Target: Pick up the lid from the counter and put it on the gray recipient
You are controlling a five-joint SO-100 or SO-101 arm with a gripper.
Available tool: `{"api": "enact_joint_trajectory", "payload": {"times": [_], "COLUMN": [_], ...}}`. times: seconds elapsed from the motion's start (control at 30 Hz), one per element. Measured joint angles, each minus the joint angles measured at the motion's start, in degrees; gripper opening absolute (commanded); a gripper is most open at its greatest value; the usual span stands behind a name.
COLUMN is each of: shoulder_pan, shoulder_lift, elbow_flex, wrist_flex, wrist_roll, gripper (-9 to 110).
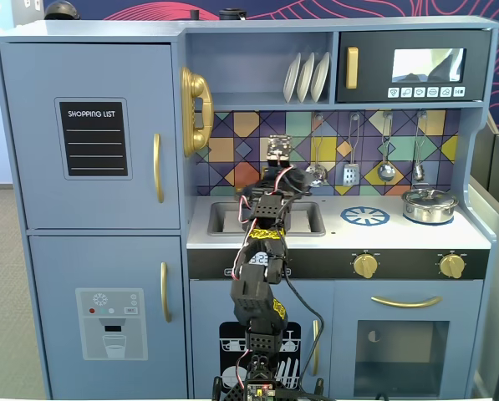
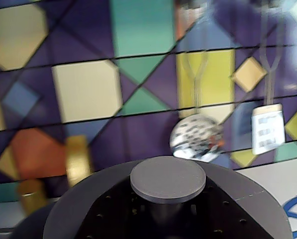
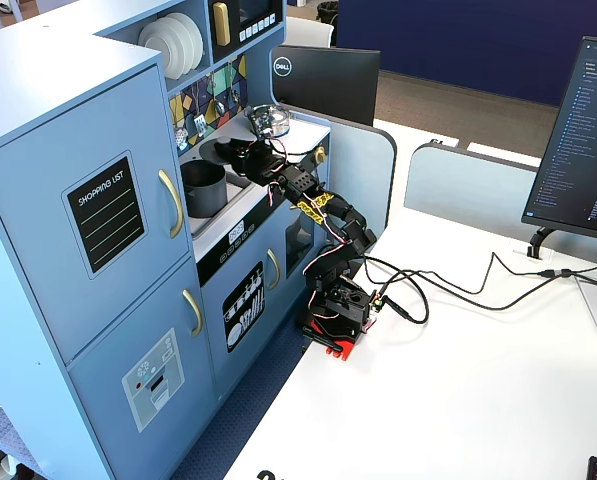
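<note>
The lid (image 2: 88, 196) is a dark-gray disc whose round knob fills the bottom middle of the wrist view. My gripper (image 2: 168, 211) is shut on it just under the knob, black jaws on either side. In a fixed view my gripper (image 3: 240, 152) holds the lid (image 3: 226, 150) in the air above the counter, just right of and above the gray recipient (image 3: 203, 188), a tall dark-gray pot standing in the sink. In the front fixed view my gripper (image 1: 274, 177) is up in front of the tiled backsplash, and the arm hides the pot.
A shiny steel pot (image 1: 429, 205) with its own lid stands at the counter's right, also seen from the side (image 3: 270, 120). A blue-and-white burner mark (image 1: 365, 216) lies beside the sink (image 1: 220, 219). Utensils (image 2: 195, 137) hang on the backsplash. A blurred gold faucet (image 2: 78, 159) is close.
</note>
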State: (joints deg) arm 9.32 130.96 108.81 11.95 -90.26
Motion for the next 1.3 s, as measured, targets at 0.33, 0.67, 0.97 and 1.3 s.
{"api": "enact_joint_trajectory", "payload": {"times": [0.33,0.67,0.97,1.3], "shoulder_pan": [-4.6,-6.4,-6.9,-6.9], "shoulder_lift": [0.3,-3.7,-9.1,-13.0], "elbow_flex": [2.6,2.7,2.7,2.6], "wrist_flex": [0.4,-4.3,-8.6,-11.4], "wrist_roll": [0.0,0.0,0.0,0.0], "gripper": [0,0,0,0]}}
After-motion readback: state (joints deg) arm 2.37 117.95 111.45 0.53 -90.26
